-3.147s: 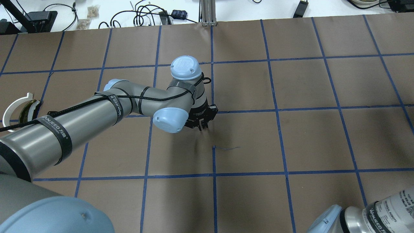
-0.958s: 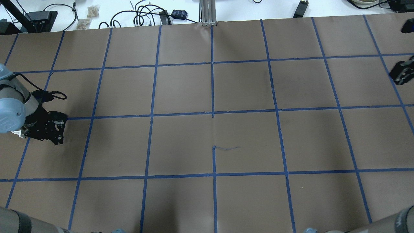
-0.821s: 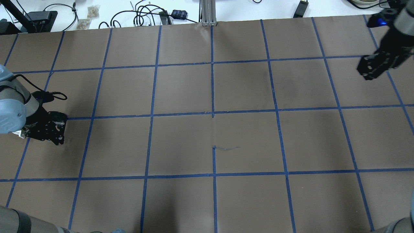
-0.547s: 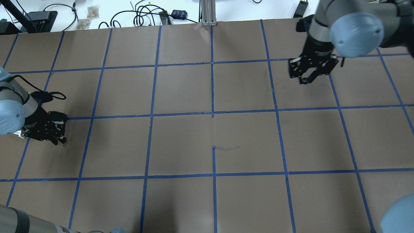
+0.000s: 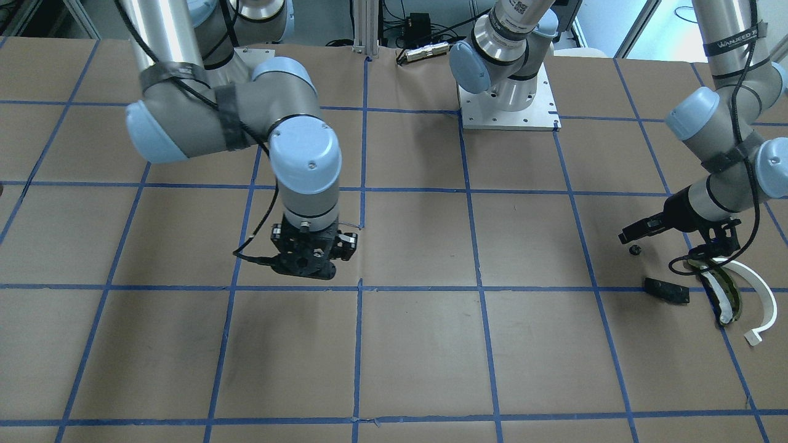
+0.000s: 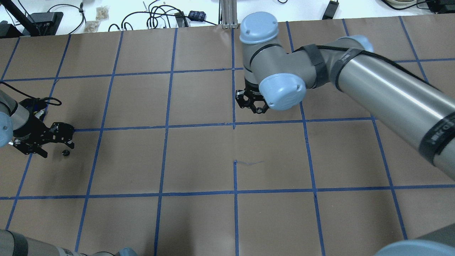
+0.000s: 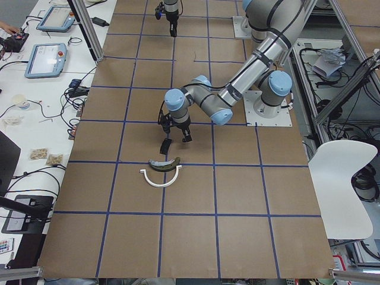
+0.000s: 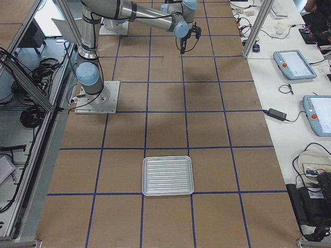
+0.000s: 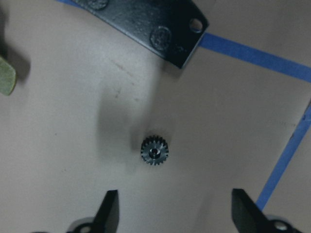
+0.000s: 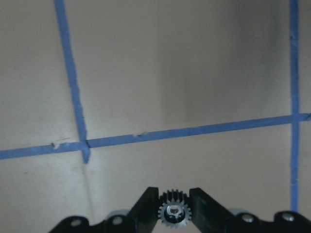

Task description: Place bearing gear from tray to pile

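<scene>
A small black bearing gear (image 9: 154, 150) lies flat on the brown paper (image 6: 65, 153), beside the pile. My left gripper (image 9: 175, 216) hovers open just over it, its fingers (image 9: 109, 213) apart and touching nothing. The pile holds a white half-ring (image 5: 760, 295), an olive-and-black curved piece (image 5: 723, 295) and a flat black plate (image 5: 667, 290). My right gripper (image 10: 175, 213) is shut on a second small gear (image 10: 175, 212), above the table's middle (image 6: 254, 104). The silver tray (image 8: 168, 175) stands at the table's right end, nothing showing in it.
The table is covered in brown paper with a blue tape grid (image 6: 234, 126). Cables and small boxes (image 6: 160, 16) lie beyond the far edge. The right arm's long link (image 6: 384, 92) spans the right half of the overhead view.
My left gripper has opened and drawn back a little, leaving a gear on the paper by the pile. My right arm has swept in from the right to the table's middle, a gear in its jaws.
</scene>
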